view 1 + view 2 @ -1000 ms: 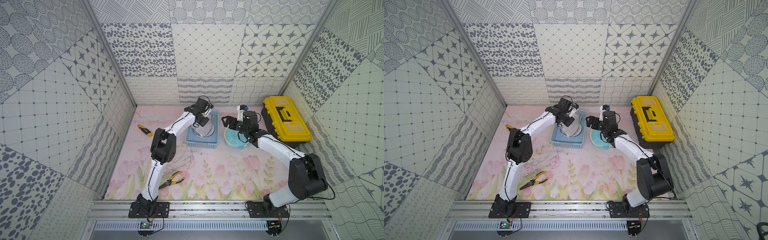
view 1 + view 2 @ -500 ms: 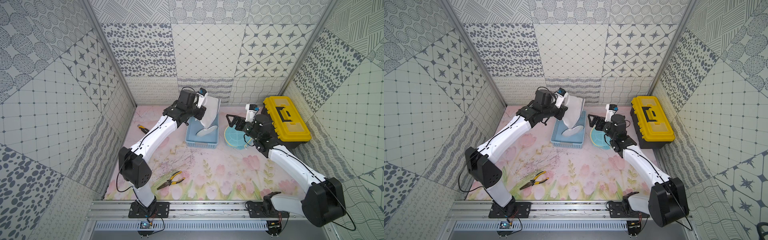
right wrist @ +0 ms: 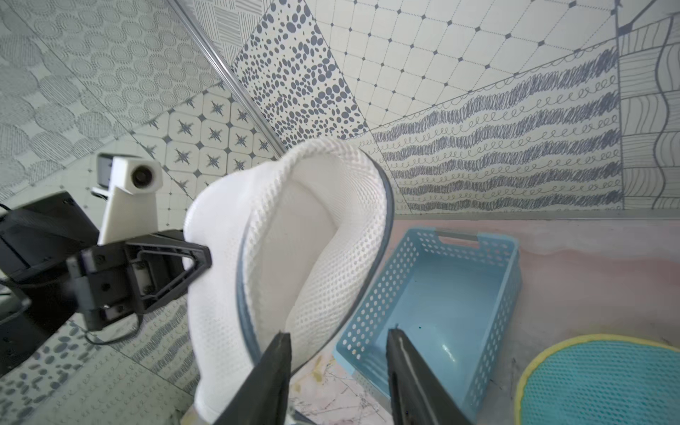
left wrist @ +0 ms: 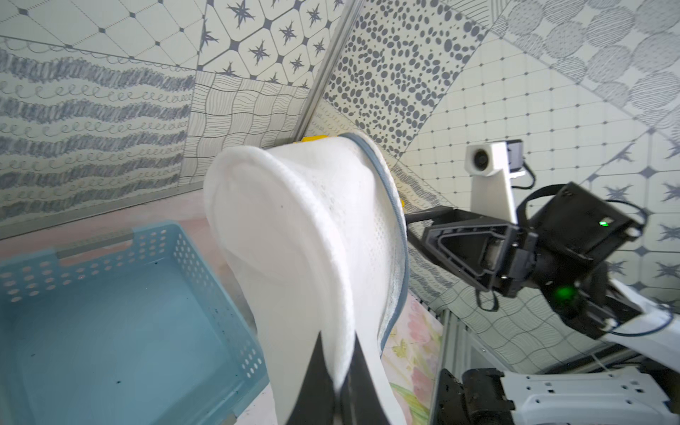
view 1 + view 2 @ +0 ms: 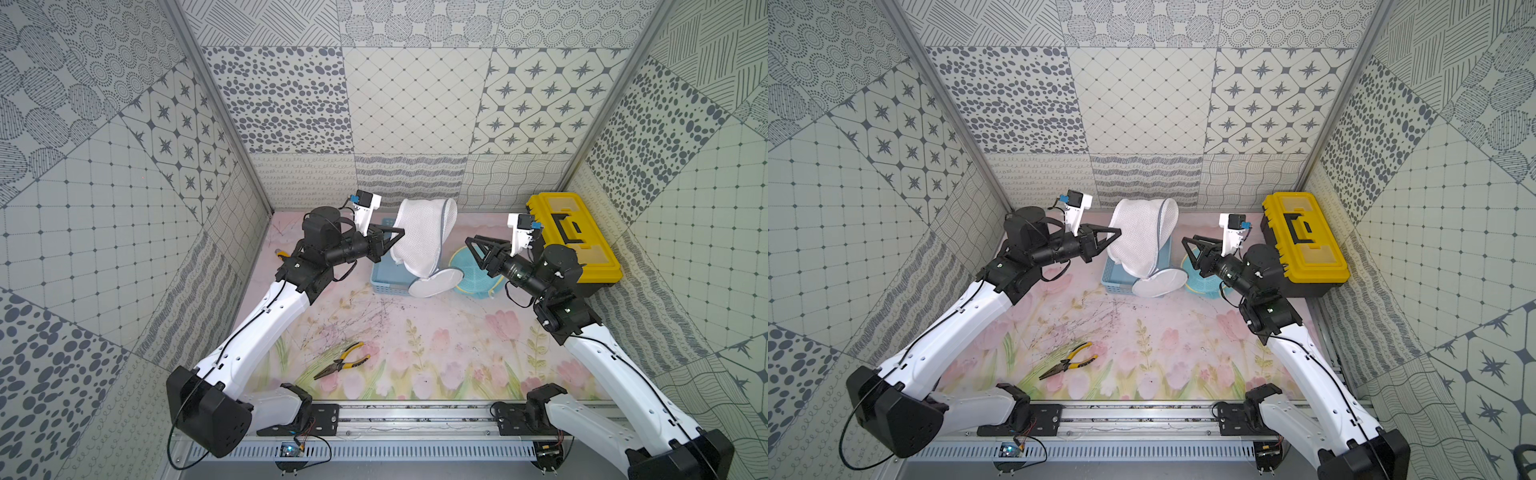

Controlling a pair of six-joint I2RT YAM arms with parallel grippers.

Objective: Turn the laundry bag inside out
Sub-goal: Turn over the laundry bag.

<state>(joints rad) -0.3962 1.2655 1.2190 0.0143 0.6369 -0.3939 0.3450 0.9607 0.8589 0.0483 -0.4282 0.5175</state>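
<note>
The left tool (image 5: 397, 239), clenched, lifts the white mesh laundry bag (image 5: 422, 241) above the empty pale-blue perforated plastic basket (image 3: 438, 290), hiding its far wall; the right tool (image 3: 336, 344) gapes beside it.

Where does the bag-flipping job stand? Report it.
Done: the white mesh laundry bag is lifted above the blue basket, pinched in the left end effector. In hand: the right end effector faces it, open, apart. Left: the turning inside out.
</note>
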